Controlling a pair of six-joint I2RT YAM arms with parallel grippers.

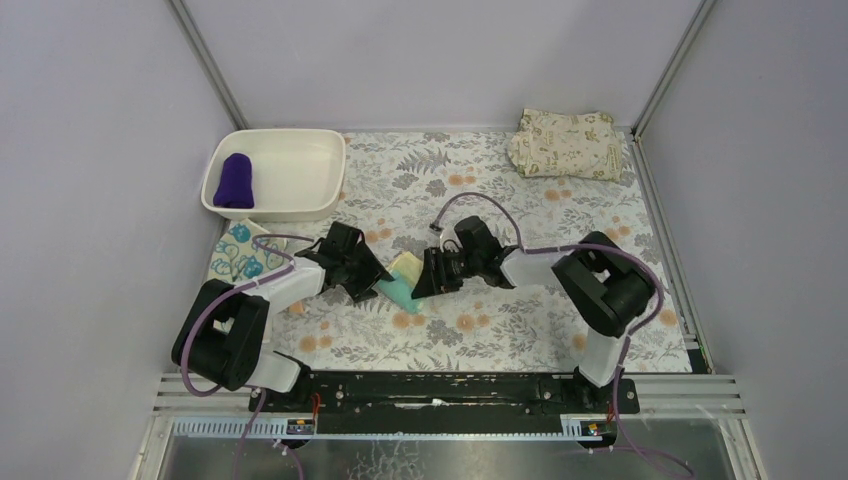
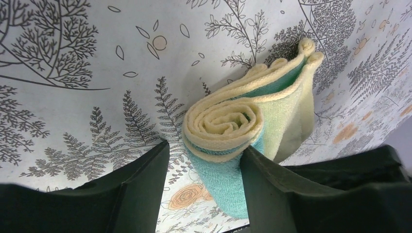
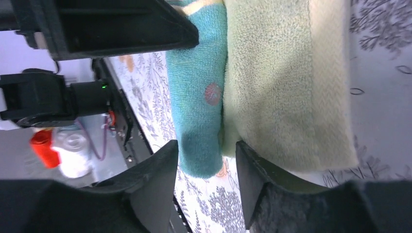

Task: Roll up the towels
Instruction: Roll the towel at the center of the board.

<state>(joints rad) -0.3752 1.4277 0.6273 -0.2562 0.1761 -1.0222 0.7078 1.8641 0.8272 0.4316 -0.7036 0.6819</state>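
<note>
Pale yellow and teal terry towel (image 2: 228, 131) is lying mid-bench on the flower-and-fern-printed bench (image 1: 400, 170). It is wound into a loose spiral at one end, with a flat yellow tail trailing off behind.

Left pincer (image 2: 205, 148) is straddling the rolled end with its jaws apart. One finger (image 2: 272, 189) is touching the roll's side, and the other is standing just clear of it.

Right pincer (image 3: 206, 145) is facing in from the opposite end, jaws also apart. The towel's teal edge is poking in between the fingertips, unclamped.

From above, the two pincers are sitting nose to nose with the towel between them.

White towel with teal swirls (image 1: 238, 256) is lying flat near the bench's left edge, just in front of the basin. Dark purple towel (image 1: 235, 180) is sitting bundled inside the white plastic basin (image 1: 300, 175) at far left. Beige leaf-printed folded cloth (image 1: 565, 143) is resting at the far right corner, well apart from the rest.
</note>
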